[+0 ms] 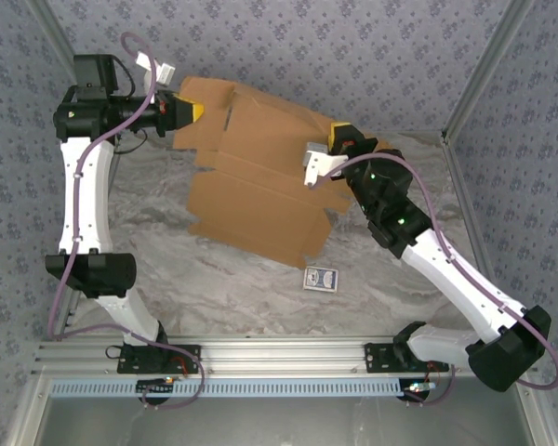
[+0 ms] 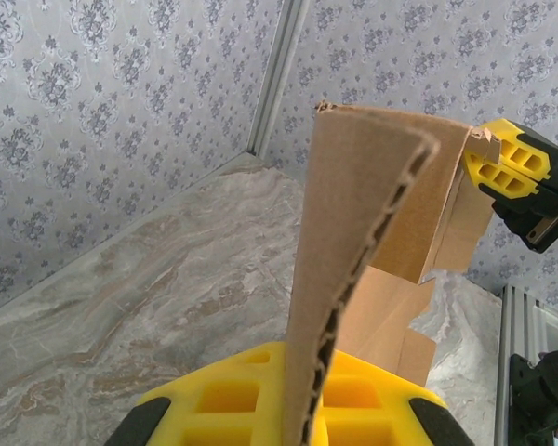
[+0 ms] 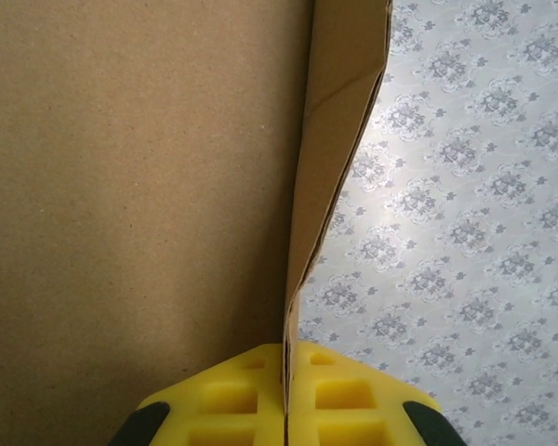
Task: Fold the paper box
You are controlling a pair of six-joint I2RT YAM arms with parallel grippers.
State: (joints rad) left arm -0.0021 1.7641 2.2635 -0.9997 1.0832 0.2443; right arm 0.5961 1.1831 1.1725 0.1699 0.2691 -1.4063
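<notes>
Box (image 1: pixel 256 181) is an unfolded sheet, held tilted over back-middle of table (image 1: pixel 214 279); left jaws pinched tight on its far-left flap edge, right jaws pinched tight on its right edge. Blue card (image 1: pixel 320 278) lies just in front.

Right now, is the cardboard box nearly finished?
Not nearly. Done: the left gripper and right gripper each pinch an edge of the paper box. In hand: they hold the sheet, bent between them. Left: almost all of it, since it is one open sheet with flaps sticking out, no walls or lid.
</notes>
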